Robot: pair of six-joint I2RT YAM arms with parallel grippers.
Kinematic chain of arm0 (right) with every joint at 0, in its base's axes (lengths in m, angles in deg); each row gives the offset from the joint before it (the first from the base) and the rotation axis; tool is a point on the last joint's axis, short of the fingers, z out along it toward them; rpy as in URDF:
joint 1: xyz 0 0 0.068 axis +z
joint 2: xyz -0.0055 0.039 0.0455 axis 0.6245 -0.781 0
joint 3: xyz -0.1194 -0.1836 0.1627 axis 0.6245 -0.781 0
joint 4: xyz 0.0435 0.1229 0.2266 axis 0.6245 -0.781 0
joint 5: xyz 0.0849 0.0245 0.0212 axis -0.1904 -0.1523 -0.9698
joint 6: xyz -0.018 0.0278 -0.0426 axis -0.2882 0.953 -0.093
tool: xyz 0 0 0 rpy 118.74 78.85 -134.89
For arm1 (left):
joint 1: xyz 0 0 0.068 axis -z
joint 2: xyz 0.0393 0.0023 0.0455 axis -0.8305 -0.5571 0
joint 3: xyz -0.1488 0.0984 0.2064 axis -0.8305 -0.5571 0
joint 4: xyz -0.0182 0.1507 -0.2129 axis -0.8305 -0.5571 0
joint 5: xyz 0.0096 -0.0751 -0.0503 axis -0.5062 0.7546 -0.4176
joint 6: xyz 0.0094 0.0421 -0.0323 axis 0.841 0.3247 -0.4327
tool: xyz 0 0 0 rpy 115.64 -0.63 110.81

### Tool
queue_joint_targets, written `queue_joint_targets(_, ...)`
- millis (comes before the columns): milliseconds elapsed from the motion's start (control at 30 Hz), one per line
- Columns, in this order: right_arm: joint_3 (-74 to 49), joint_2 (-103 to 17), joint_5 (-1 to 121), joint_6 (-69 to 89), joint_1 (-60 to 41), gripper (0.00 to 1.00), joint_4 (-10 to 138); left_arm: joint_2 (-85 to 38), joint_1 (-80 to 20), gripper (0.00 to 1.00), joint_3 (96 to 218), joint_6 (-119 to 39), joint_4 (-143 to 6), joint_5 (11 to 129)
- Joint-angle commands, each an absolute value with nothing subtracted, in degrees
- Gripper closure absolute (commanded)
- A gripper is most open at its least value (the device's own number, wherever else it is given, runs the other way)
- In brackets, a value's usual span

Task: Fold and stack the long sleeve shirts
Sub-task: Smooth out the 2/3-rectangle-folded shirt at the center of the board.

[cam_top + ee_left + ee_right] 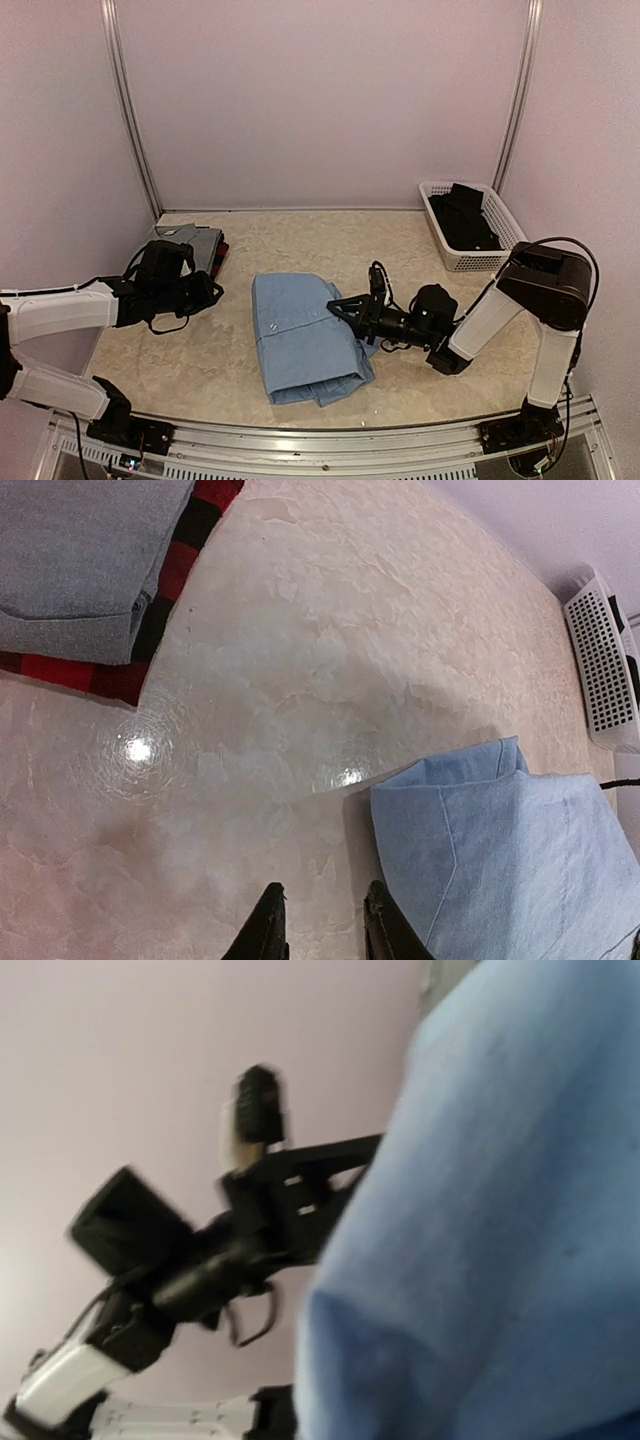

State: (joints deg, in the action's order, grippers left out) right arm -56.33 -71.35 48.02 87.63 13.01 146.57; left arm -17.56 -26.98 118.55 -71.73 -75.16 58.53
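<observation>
I read the light blue shirt (305, 340), lower centre of the top view, as a plain pale blue with no print, only seams in the same tone. At middle left, the grey shirt (193, 238) is a flat mid grey, and the plaid shirt (165, 575) at its edge shows broad red and black bands. The table (300, 240) is cream with cloudy marble mottling. The basket (468, 262), right of centre, is white with a mesh of small holes; its contents (465, 215) are black. The left arm (60, 310) and right arm (490, 315) are white with black joints. The left gripper (323, 900) and right gripper (340, 306) are black. The walls (320, 100) are pale lilac.
</observation>
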Motion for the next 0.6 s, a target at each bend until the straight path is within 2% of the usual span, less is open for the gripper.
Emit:
queue_joint_targets(0,-58.1,-66.5,50.9,84.5,11.6,0.75,139.1,-17.6,-27.1,0.75,117.8,-70.9,-74.2,58.8)
queue_joint_targets(233,-55.2,-54.8,57.4,72.3,11.1,0.71,109.7,-18.4,-26.7,0.75,117.9,-70.8,-73.5,59.1)
queue_joint_targets(400,-46.6,-52.1,60.4,60.8,13.1,0.55,90.3,-18.6,-26.6,0.75,117.7,-70.8,-73.4,58.9)
queue_joint_targets(567,-34.9,-55.1,67.1,51.2,18.6,0.36,72.1,-18.8,-26.4,0.75,117.7,-71.0,-73.0,59.1)
